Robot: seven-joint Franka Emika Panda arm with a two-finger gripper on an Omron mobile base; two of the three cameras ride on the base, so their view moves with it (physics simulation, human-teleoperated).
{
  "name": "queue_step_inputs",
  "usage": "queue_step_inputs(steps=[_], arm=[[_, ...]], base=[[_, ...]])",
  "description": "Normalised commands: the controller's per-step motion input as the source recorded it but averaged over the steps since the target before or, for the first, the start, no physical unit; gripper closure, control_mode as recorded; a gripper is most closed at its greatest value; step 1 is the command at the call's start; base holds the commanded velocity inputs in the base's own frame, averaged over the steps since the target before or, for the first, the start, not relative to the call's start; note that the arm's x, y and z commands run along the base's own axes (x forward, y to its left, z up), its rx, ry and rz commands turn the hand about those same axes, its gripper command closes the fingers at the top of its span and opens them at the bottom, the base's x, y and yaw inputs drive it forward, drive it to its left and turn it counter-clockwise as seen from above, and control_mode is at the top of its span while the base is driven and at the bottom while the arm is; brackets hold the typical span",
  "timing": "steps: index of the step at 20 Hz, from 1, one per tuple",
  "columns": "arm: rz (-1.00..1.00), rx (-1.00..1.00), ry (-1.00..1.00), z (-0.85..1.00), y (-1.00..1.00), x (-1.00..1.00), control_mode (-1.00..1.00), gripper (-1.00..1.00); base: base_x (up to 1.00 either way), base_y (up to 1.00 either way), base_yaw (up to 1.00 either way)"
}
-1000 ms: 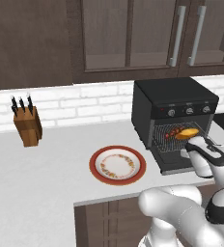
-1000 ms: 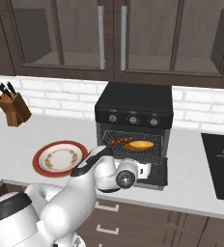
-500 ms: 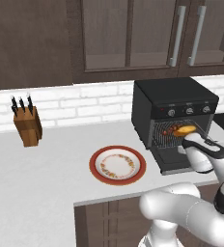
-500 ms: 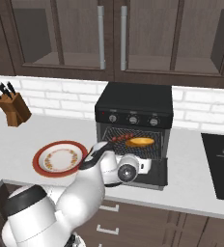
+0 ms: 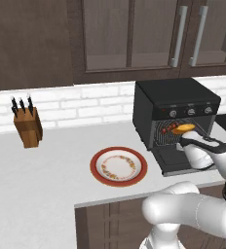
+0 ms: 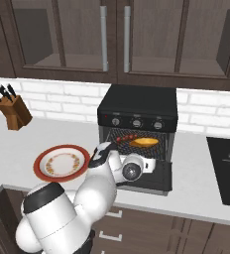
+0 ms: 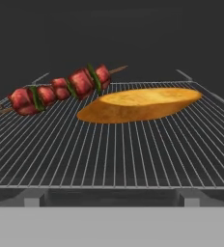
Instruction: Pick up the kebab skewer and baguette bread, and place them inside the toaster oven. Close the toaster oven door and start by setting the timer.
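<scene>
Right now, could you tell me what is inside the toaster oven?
On the wire rack inside the toaster oven lie the kebab skewer and the baguette bread, side by side. The dark space below the rack can be seen through the wires.

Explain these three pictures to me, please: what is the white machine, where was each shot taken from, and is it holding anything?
This is a rendered kitchen. The white machine is a robot arm on a mobile base. Two pictures come from cameras on that base, behind the arm to its left and right, looking over the counter. The third comes from a camera on the arm's hand, looking into the toaster oven.

On the counter sit a red-rimmed plate with nothing on it, a wooden knife block, and the black oven with its door dropped open. Inside, on the wire rack, lie the kebab skewer and the baguette bread, side by side.

The end effector sits at the oven mouth; it is open and holds nothing.
</scene>
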Motion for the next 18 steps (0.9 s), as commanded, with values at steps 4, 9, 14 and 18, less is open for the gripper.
queue_step_inputs(steps=[4, 9, 14, 18], arm=[[0.0, 0.0, 0.0, 0.0, 0.0, 0.24, -1.0, -1.0], [0.0, 0.0, 0.0, 0.0, 0.0, 0.24, -1.0, -1.0], [0.0, 0.0, 0.0, 0.0, 0.0, 0.26, -1.0, -1.0], [0.0, 0.0, 0.0, 0.0, 0.0, 0.23, -1.0, -1.0]], base=[[0.0, 0.0, 0.0], [0.0, 0.0, 0.0], [0.0, 0.0, 0.0], [0.0, 0.0, 0.0]])
